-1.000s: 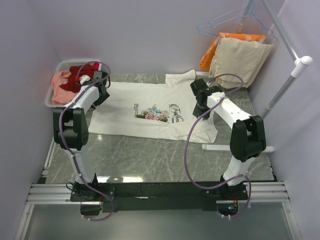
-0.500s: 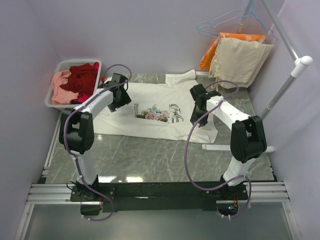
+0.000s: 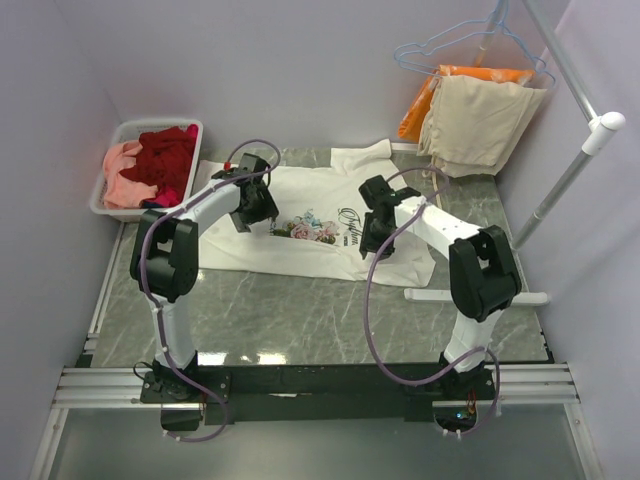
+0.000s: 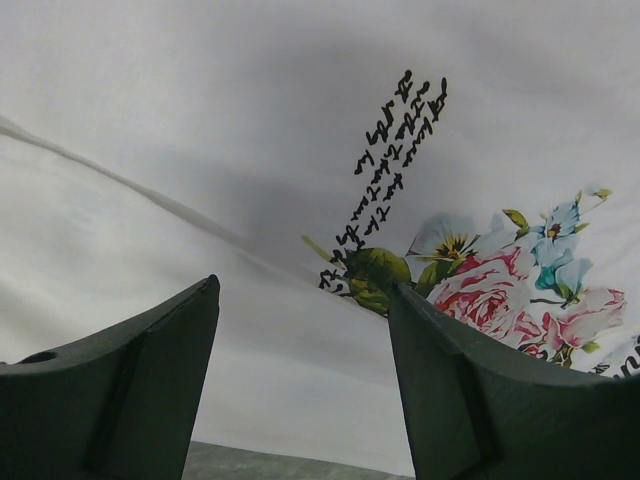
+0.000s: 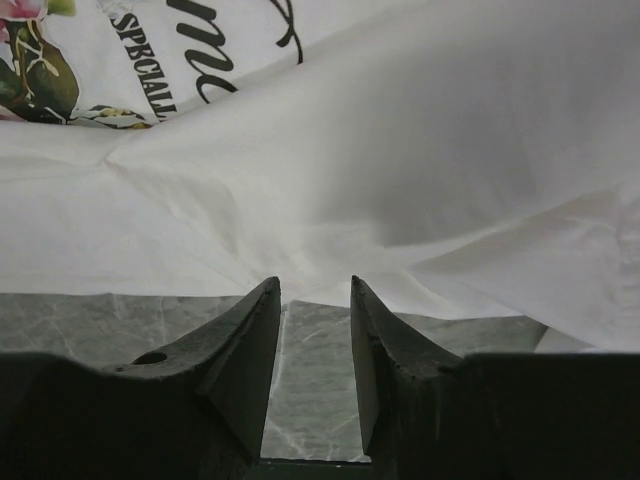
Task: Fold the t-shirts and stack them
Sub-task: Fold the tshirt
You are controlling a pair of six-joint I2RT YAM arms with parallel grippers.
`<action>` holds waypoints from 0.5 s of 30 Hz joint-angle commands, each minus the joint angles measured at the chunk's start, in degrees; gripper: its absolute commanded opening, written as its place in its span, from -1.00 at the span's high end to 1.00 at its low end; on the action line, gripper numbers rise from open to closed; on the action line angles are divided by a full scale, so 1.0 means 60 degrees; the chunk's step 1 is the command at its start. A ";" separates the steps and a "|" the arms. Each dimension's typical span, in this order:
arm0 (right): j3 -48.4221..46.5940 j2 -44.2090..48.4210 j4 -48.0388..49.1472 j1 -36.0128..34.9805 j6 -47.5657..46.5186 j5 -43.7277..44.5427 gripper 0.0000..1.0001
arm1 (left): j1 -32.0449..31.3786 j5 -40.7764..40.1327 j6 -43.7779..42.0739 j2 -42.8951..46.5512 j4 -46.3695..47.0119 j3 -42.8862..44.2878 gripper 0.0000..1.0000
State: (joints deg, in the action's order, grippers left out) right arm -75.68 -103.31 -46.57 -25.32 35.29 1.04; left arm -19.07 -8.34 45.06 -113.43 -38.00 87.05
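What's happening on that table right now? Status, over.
Left gripper open wide, right gripper open narrowly, both empty. White t-shirt spread out, unfolded. Nothing lying on it.

White rose-print t-shirt (image 3: 320, 195) lies spread flat; red tee (image 3: 168, 153) and pink tee (image 3: 121, 182) sit crumpled.

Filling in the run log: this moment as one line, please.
white flower-print t-shirt spread on table | left tool open above print | right tool open near shirt edge

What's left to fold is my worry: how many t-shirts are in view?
3. A white flowered t-shirt lies spread on the table; a dark red t-shirt and a salmon pink t-shirt are bunched in the basket at the far left. More may be hidden underneath them.
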 commanded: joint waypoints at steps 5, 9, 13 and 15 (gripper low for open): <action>0.0118 -0.0389 0.0335 -0.0598 0.0095 -0.0056 0.16 | 0.0014 -0.0279 -0.0127 -0.0051 -0.0302 0.0010 -0.47; 0.0030 -0.0463 0.0129 -0.0993 0.0022 0.0324 0.16 | 0.0014 -0.0719 -0.0112 0.0052 -0.0361 -0.0152 -0.47; 0.0074 -0.0609 0.0144 -0.1200 0.0124 0.0398 0.16 | 0.0014 -0.0954 -0.0112 0.0125 -0.0420 -0.0211 -0.48; 0.0089 -0.0726 0.0129 -0.1243 0.0154 0.0427 0.16 | 0.0029 -0.0969 -0.0127 0.0198 -0.0435 -0.0254 -0.48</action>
State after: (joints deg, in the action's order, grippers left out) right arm -74.96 -106.21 -45.60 -32.14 35.53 1.93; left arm -19.05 -11.92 45.06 -113.47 -40.05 86.11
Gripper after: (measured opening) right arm 0.420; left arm 0.737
